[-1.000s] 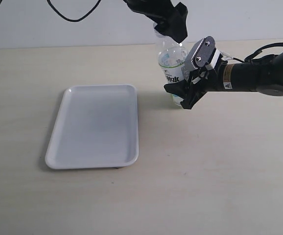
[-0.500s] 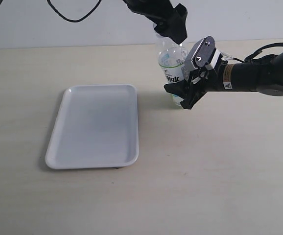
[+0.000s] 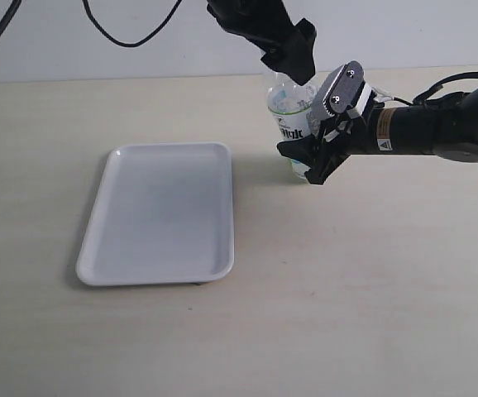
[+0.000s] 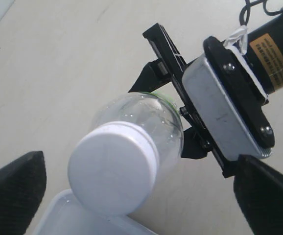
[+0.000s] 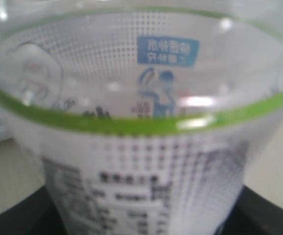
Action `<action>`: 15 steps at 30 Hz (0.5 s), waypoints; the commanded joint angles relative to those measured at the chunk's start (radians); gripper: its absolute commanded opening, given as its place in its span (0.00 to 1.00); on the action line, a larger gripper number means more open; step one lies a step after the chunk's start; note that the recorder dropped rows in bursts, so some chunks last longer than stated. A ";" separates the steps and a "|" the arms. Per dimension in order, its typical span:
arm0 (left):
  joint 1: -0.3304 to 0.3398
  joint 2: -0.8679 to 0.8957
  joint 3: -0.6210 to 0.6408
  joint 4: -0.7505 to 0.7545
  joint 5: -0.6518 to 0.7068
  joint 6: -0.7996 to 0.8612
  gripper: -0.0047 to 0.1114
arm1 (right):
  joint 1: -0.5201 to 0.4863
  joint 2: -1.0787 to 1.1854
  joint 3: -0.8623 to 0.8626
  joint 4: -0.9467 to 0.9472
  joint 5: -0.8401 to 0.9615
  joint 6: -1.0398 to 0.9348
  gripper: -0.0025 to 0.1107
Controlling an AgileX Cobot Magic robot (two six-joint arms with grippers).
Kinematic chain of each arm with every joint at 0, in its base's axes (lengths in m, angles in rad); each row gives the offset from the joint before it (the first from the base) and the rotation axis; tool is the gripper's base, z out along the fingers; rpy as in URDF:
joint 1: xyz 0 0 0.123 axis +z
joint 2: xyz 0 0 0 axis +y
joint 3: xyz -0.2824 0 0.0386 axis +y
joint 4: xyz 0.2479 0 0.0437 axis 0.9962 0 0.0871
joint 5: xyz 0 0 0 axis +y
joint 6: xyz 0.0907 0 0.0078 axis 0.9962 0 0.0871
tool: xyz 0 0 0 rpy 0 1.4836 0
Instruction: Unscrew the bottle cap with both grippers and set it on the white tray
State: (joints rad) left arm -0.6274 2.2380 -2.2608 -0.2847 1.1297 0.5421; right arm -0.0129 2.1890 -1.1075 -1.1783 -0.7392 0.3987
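Note:
The clear bottle (image 3: 291, 106) stands upright on the table, to the right of the white tray (image 3: 160, 211). My right gripper (image 3: 307, 132), with black fingers, is shut on its labelled body, which fills the right wrist view (image 5: 141, 122). The white cap (image 4: 113, 166) sits on the bottle's neck. My black left gripper (image 3: 293, 54) hangs over the bottle's top and hides the cap in the exterior view. In the left wrist view this gripper (image 4: 139, 181) is open, with its black fingertips (image 4: 16, 186) wide on either side of the cap and not touching it.
A black cable (image 3: 131, 33) loops down behind the table at the back left. The right arm (image 3: 437, 124) lies low across the table's right side. A corner of the tray (image 4: 68, 215) shows below the cap.
My left gripper has shifted slightly lower over the bottle's top, and its cable has sagged a little. The right gripper, bottle and tray have not moved.

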 commanded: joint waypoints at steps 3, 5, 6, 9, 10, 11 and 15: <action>0.000 -0.005 0.001 -0.007 -0.007 -0.001 0.89 | 0.002 0.007 0.004 -0.032 0.073 -0.001 0.02; 0.000 -0.005 0.001 -0.007 -0.008 0.001 0.82 | 0.002 0.007 0.004 -0.032 0.073 -0.001 0.02; 0.000 -0.005 0.001 -0.007 -0.009 0.001 0.77 | 0.002 0.007 0.004 -0.032 0.073 -0.001 0.02; 0.000 -0.005 0.001 -0.007 -0.012 0.003 0.63 | 0.002 0.007 0.004 -0.032 0.073 -0.001 0.02; 0.000 -0.005 0.001 -0.007 -0.016 0.003 0.60 | 0.002 0.007 0.004 -0.032 0.073 -0.001 0.02; 0.000 -0.005 0.001 -0.007 -0.023 0.003 0.58 | 0.002 0.007 0.004 -0.032 0.073 -0.001 0.02; 0.000 -0.005 0.001 -0.007 -0.063 -0.012 0.58 | 0.002 0.007 0.004 -0.032 0.073 -0.001 0.02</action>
State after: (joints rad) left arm -0.6274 2.2380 -2.2608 -0.2847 1.1024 0.5421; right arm -0.0129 2.1890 -1.1075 -1.1783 -0.7392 0.3987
